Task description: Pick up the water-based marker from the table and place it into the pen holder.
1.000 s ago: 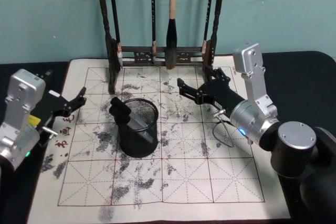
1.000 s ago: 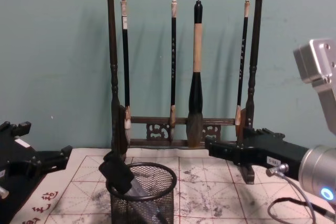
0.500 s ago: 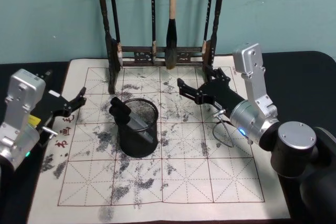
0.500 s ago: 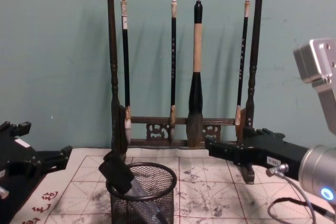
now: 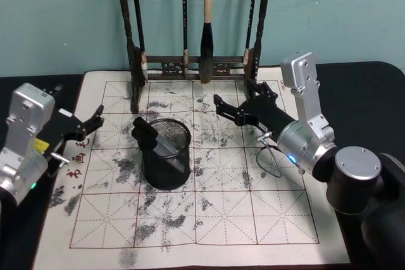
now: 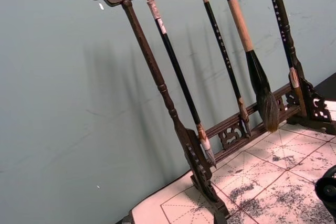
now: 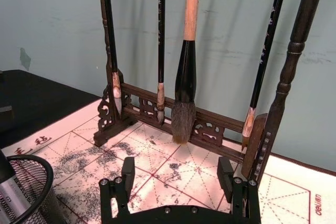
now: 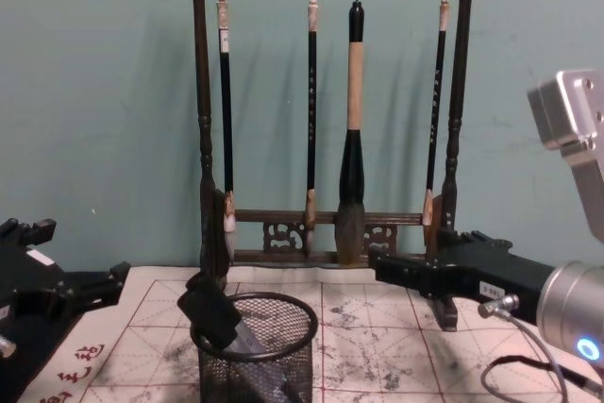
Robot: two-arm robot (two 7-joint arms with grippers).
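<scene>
The pen holder (image 5: 167,167), a black wire-mesh cup, stands on the left-middle of the gridded mat. The water-based marker (image 5: 152,139) leans inside it, grey barrel down and black cap poking over the rim (image 8: 209,313). The cup's rim (image 7: 32,162) and the marker's barrel (image 7: 9,196) also show in the right wrist view. My right gripper (image 5: 233,101) hovers open and empty to the right of the cup, its two fingers (image 7: 127,167) spread apart. At the mat's left edge my left gripper (image 5: 97,119) is held open and empty, away from the cup.
A dark wooden brush rack (image 5: 190,64) with several hanging brushes stands at the mat's far edge, against the teal wall. The ink-stained mat (image 5: 209,219) covers the black table (image 5: 367,93). A thin cable (image 5: 269,159) loops beside my right wrist.
</scene>
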